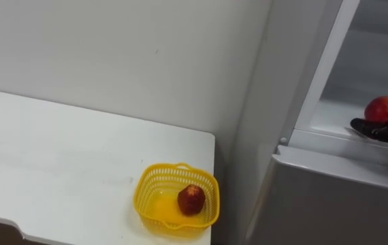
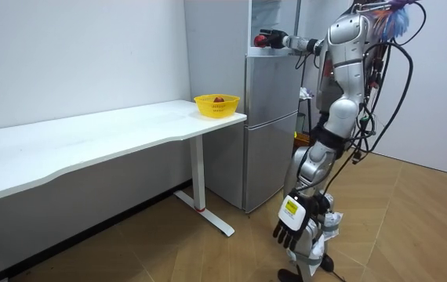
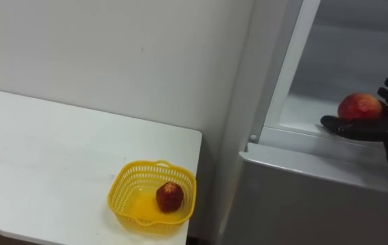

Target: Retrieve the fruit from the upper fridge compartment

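Observation:
A red and yellow apple (image 3: pixel 359 106) sits at the front edge of the open upper fridge compartment (image 3: pixel 303 112). My right hand (image 3: pixel 378 128) comes in from the right with its dark thumb under the apple and its fingers curled behind it. The room view shows that arm stretched out level to the fridge top, with the right hand (image 2: pixel 275 39) on the apple (image 2: pixel 266 39). My left hand (image 2: pixel 292 223) hangs low beside my leg, fingers relaxed. I stand close to the fridge's front.
A yellow basket (image 3: pixel 122 184) holding a dark red fruit (image 3: pixel 169 196) stands on the white table (image 3: pixel 44 150), at the corner nearest the fridge. The lower fridge door (image 3: pixel 303 204) is shut. A bare wall lies behind the table.

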You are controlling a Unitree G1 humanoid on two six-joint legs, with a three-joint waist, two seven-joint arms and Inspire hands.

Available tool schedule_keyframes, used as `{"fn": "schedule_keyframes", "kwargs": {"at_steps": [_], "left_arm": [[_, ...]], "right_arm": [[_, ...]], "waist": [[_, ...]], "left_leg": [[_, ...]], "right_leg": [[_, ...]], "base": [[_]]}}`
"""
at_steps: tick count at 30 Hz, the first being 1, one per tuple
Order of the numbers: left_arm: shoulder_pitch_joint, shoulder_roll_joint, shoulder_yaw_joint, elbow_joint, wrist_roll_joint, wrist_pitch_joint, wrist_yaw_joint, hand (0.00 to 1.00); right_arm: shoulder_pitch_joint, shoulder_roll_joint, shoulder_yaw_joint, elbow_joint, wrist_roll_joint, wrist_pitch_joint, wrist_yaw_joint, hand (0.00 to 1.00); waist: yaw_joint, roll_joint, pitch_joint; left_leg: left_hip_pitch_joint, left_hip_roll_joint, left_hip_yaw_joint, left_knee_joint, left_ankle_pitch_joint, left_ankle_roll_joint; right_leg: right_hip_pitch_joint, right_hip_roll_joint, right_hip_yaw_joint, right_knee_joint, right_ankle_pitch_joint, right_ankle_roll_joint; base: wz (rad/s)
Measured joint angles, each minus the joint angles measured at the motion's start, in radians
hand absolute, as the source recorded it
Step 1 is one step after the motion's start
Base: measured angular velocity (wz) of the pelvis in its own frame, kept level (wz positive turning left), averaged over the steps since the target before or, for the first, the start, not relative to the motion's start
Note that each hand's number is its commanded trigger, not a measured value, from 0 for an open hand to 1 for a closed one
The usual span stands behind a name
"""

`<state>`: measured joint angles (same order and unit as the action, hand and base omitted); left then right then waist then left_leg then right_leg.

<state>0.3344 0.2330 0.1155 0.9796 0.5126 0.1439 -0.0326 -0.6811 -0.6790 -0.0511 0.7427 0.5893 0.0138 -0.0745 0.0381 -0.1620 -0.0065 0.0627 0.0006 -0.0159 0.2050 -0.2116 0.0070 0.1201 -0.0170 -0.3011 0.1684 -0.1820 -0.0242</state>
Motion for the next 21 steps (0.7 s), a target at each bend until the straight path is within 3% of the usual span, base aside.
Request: {"fn": "schedule_keyframes", "kwargs": {"at_steps": [21], "left_arm": [[0.000, 0.000, 0.000, 0.000, 0.000, 0.003, 0.002, 0.00]], "right_arm": [[0.000, 0.000, 0.000, 0.005, -0.014, 0.002, 0.002, 1.00]], "waist": [[0.003, 0.003, -0.0020]], "left_leg": [[0.001, 0.001, -0.002, 0.000, 0.000, 0.000]], "right_leg": [[0.001, 0.000, -0.001, 0.002, 0.000, 0.000]], "base": [[0.00]]}}
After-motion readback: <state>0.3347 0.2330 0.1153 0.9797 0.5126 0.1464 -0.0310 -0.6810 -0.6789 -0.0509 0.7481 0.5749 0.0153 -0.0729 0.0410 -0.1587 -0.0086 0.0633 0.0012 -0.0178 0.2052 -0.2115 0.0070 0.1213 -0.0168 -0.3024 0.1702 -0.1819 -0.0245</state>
